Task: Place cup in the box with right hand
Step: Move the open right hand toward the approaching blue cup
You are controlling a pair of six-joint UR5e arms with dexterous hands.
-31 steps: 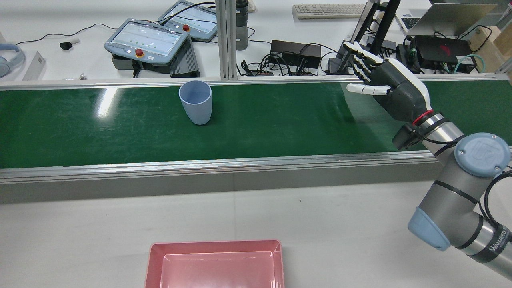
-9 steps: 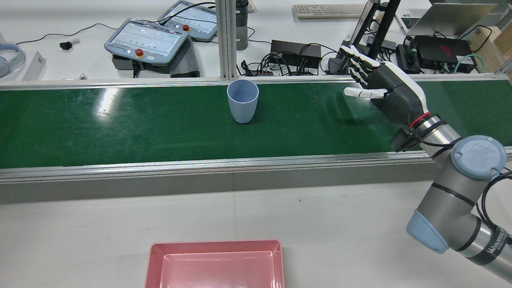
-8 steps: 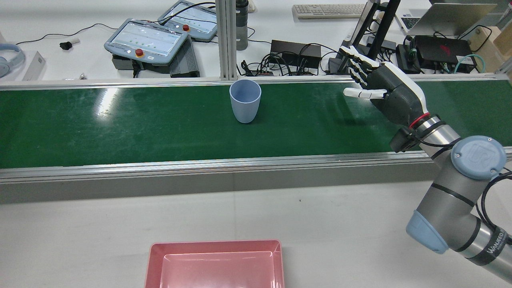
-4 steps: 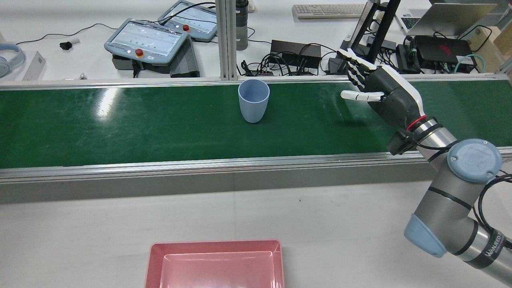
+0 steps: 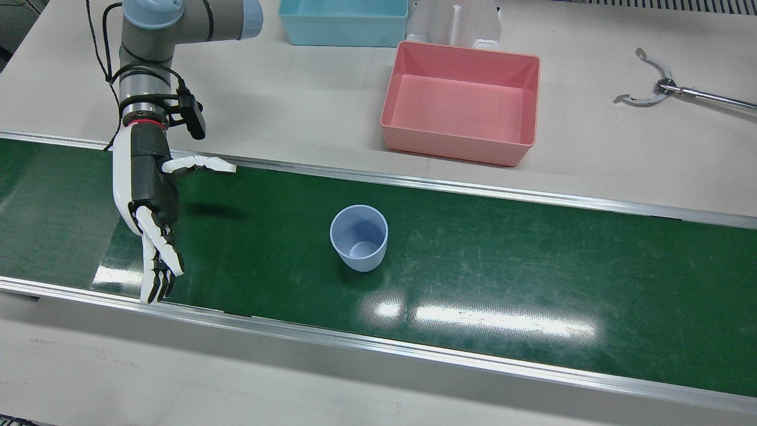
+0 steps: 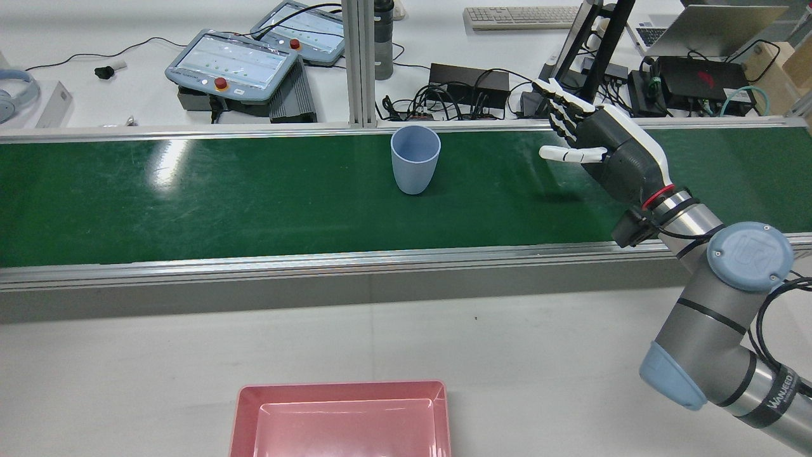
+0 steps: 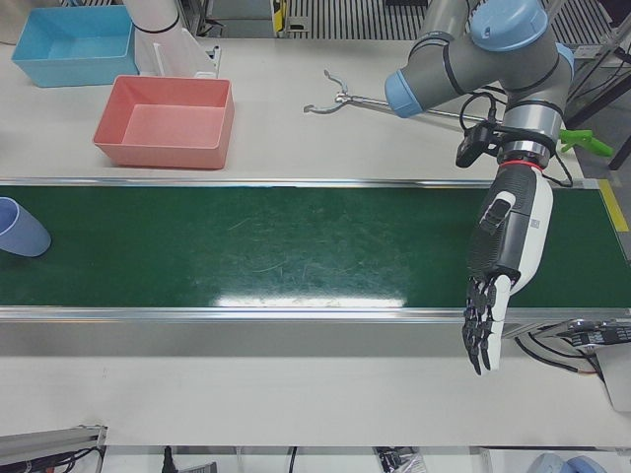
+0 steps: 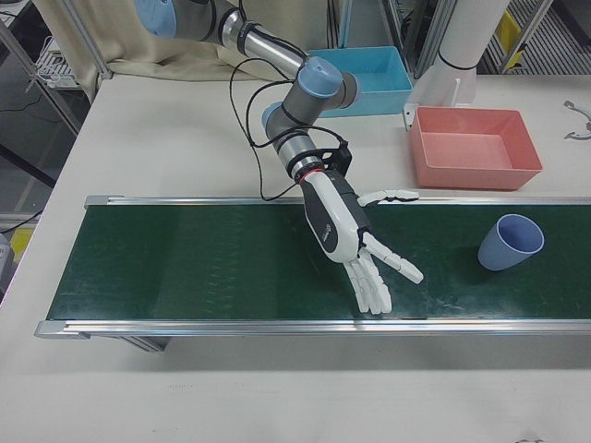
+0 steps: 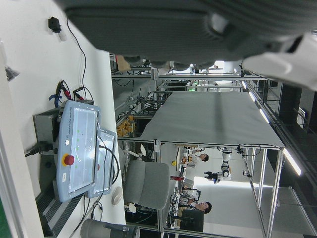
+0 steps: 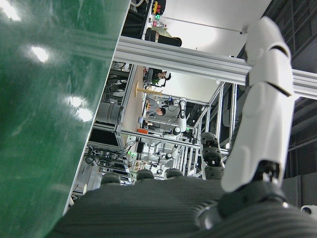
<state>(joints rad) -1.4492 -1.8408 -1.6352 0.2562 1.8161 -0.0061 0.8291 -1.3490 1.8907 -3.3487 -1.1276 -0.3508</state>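
Note:
A pale blue cup (image 6: pixel 415 158) (image 5: pixel 359 236) stands upright and empty on the green conveyor belt (image 6: pixel 190 203). My right hand (image 6: pixel 602 146) (image 5: pixel 148 201) (image 8: pixel 355 240) hovers open over the belt, fingers spread, palm turned toward the cup and a good gap away from it. The pink box (image 5: pixel 461 103) (image 6: pixel 342 419) (image 8: pixel 476 148) sits empty on the white table beside the belt. My left hand (image 7: pixel 503 266) hangs open over the belt's other end, holding nothing. The cup (image 7: pixel 20 229) is far from it. The right hand view shows the belt and a white finger (image 10: pixel 262 114).
A blue box (image 5: pixel 343 21) stands behind the pink one, next to a white pedestal (image 5: pixel 455 23). A metal grabber tool (image 5: pixel 656 92) lies on the table. Aluminium rails (image 6: pixel 317 260) edge the belt. Teach pendants (image 6: pixel 235 63) and cables lie beyond the far rail.
The cup has ridden along the belt toward my right hand, closing much of the gap. The right hand has shifted slightly toward the cup and stayed open.

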